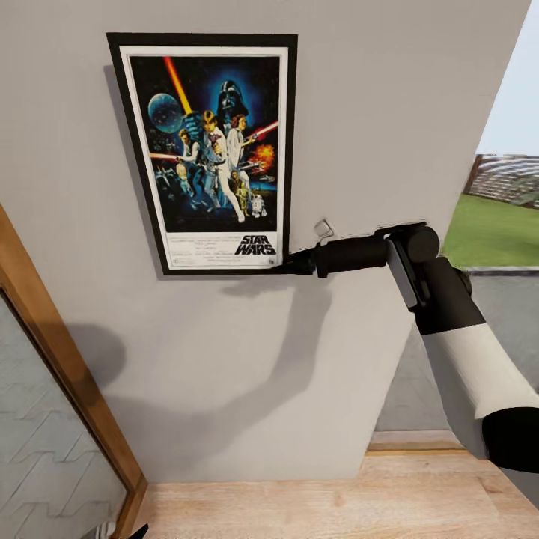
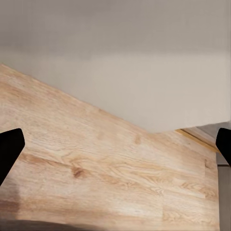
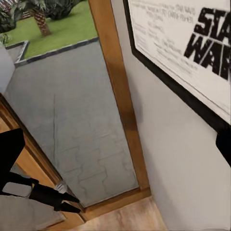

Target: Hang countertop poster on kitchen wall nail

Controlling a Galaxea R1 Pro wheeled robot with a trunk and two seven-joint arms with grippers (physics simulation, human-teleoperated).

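The black-framed Star Wars poster (image 1: 206,150) hangs flat against the grey wall (image 1: 389,105), slightly tilted in the head view. My right gripper (image 1: 296,263) reaches in from the right and sits at the poster's lower right corner. In the right wrist view the poster (image 3: 192,48) with its "STAR WARS" lettering lies close ahead, and the right gripper (image 3: 115,149) is open, its fingertips wide apart with nothing between them. My left gripper (image 2: 115,144) is open too, low over the wooden floor (image 2: 96,168). The kitchen countertop is out of view.
A wood-framed glass door (image 1: 52,352) stands to the left of the wall, paving visible behind it. Wooden floor (image 1: 299,501) runs along the wall's foot. At the right, an opening shows lawn (image 1: 494,232) outside.
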